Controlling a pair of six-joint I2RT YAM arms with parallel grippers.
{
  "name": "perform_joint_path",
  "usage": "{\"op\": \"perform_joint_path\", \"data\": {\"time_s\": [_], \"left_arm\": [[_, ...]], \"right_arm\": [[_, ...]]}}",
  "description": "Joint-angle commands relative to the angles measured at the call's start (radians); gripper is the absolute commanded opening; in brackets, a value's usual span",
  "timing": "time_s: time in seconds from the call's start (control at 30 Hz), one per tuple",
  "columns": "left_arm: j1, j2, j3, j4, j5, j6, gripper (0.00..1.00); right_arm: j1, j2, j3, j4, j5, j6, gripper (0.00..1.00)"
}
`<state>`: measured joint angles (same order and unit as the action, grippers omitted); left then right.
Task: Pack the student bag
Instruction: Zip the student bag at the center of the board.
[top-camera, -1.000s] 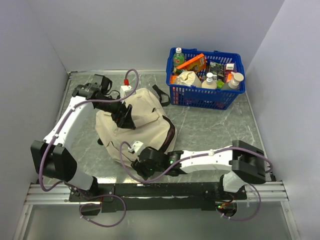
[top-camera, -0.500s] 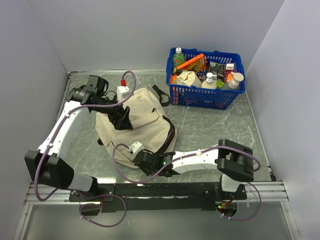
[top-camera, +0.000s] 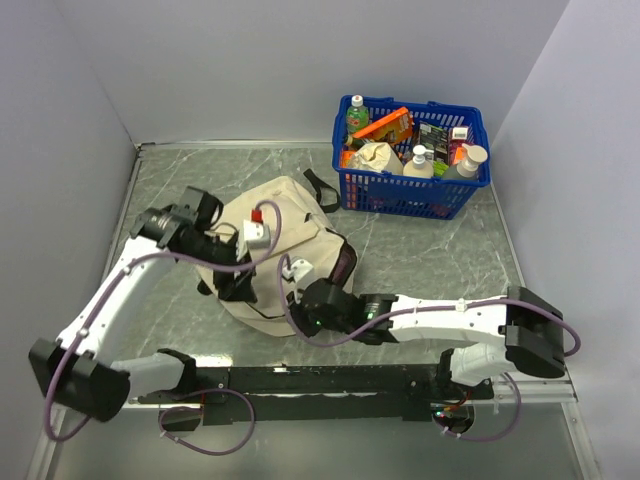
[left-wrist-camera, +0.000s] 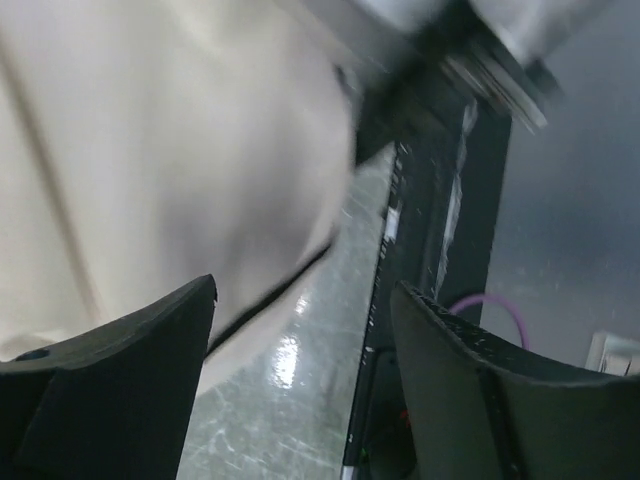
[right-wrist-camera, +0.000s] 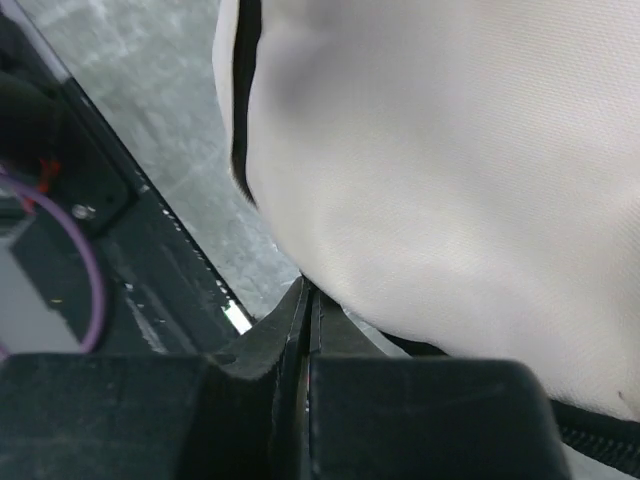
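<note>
- The left fingers (left-wrist-camera: 120, 380) are spread and hold nothing. They sit above the bag's near-left part, over the fabric.
- The student bag (top-camera: 285, 225), cream fabric with black trim, lies slumped left of centre, between both arms.
- The right fingers (right-wrist-camera: 420, 410) are pressed together at the bag's near edge. Whether fabric is caught between them cannot be told.
- At the far right, a blue basket (top-camera: 410, 200) holds bottles and packets, apart from the bag.
- The step looks like securing the bag for opening. Next, the left fingers would need to pinch fabric.
</note>
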<state>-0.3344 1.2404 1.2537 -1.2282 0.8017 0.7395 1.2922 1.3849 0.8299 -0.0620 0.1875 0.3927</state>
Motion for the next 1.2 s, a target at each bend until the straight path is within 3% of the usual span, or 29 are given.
{"op": "perform_joint_path", "data": {"time_s": [0.0, 0.17, 0.43, 0.8, 0.83, 0.87, 0.9, 1.17], "left_arm": [[-0.075, -0.116, -0.088, -0.042, -0.022, 0.155, 0.78], [-0.234, -0.212, -0.174, 0.076, -0.168, 0.084, 0.81], [-0.318, -0.248, -0.304, 0.389, -0.351, -0.043, 0.70], [-0.443, -0.191, -0.353, 0.386, -0.361, -0.061, 0.68], [-0.454, -0.191, -0.361, 0.389, -0.358, -0.072, 0.70], [-0.475, -0.193, -0.367, 0.392, -0.360, -0.080, 0.78], [-0.483, -0.194, -0.387, 0.398, -0.363, -0.089, 0.96], [-0.505, -0.190, -0.461, 0.554, -0.467, -0.140, 0.99]], "right_arm": [[-0.065, -0.061, -0.020, 0.031, -0.158, 0.054, 0.00], [-0.137, -0.083, -0.012, 0.027, -0.234, 0.054, 0.00], [-0.139, -0.104, 0.018, -0.009, -0.247, 0.041, 0.00], [-0.145, -0.138, 0.038, -0.036, -0.247, 0.035, 0.00], [-0.148, -0.135, 0.040, -0.036, -0.249, 0.038, 0.00], [-0.149, -0.132, 0.038, -0.035, -0.250, 0.038, 0.00], [-0.149, -0.130, 0.038, -0.033, -0.253, 0.041, 0.00], [-0.160, -0.141, 0.031, -0.025, -0.263, 0.054, 0.00]]}}
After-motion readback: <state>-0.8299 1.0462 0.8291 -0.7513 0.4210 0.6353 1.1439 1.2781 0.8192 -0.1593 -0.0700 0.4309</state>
